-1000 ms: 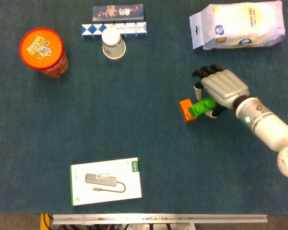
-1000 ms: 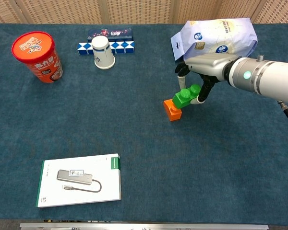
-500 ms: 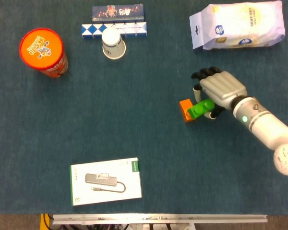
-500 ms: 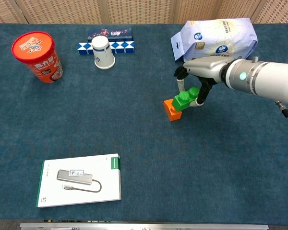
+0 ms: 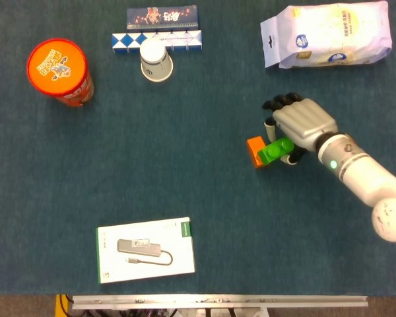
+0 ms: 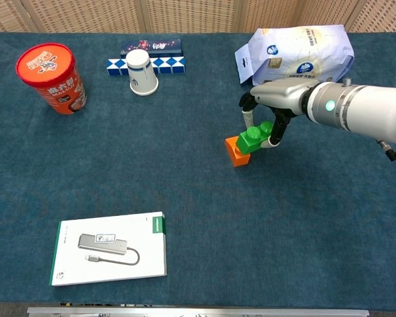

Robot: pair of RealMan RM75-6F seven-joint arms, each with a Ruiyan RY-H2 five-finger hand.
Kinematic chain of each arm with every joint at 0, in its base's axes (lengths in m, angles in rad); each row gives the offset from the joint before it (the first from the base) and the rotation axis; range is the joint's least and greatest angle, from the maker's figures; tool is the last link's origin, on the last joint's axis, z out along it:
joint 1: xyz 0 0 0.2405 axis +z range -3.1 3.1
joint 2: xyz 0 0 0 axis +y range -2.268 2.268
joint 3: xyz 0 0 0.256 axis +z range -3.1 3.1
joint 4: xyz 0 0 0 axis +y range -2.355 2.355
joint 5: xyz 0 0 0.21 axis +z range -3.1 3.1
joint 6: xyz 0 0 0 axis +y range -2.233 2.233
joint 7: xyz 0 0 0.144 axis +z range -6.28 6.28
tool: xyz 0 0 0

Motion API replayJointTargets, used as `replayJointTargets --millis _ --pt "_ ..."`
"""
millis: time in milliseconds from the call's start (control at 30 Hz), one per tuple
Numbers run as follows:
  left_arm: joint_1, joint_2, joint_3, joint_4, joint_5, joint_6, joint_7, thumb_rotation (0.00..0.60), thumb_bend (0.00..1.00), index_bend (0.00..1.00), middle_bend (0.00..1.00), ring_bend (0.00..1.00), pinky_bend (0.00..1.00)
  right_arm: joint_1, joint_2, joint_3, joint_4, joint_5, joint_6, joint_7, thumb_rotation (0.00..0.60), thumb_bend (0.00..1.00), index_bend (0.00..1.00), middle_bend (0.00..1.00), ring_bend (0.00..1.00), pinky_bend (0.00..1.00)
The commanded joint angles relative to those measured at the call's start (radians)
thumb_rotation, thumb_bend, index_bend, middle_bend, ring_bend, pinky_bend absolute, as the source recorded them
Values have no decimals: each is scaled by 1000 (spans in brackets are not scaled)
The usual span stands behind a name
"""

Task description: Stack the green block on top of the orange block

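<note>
An orange block (image 5: 255, 151) (image 6: 235, 152) sits on the blue table cloth right of centre. My right hand (image 5: 302, 124) (image 6: 276, 104) holds the green block (image 5: 275, 150) (image 6: 255, 137) from above, fingers wrapped around it. The green block's left end overlaps the orange block's right part and looks tilted; whether it touches I cannot tell. My left hand shows in neither view.
A white and purple bag (image 5: 327, 34) lies at the back right, behind the hand. A paper cup (image 5: 156, 61), a long checkered box (image 5: 160, 39) and a red canister (image 5: 59, 71) stand at the back left. A white boxed adapter (image 5: 145, 249) lies front left.
My right hand has lowered the green block slightly over the orange block. Nothing else has moved.
</note>
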Motion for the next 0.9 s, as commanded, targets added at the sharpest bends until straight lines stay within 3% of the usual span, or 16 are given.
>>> replayJointTargets --millis 33,900 --pt "1 -1 0 1 -1 1 0 600 535 580 601 440 590 10 0 -5 -5 10 7 -11 600 202 634 138 0 63" --pt "7 -5 1 7 2 6 -12 600 535 580 601 440 590 75 -21 -33 -16 98 39 -81 600 202 634 139 0 63"
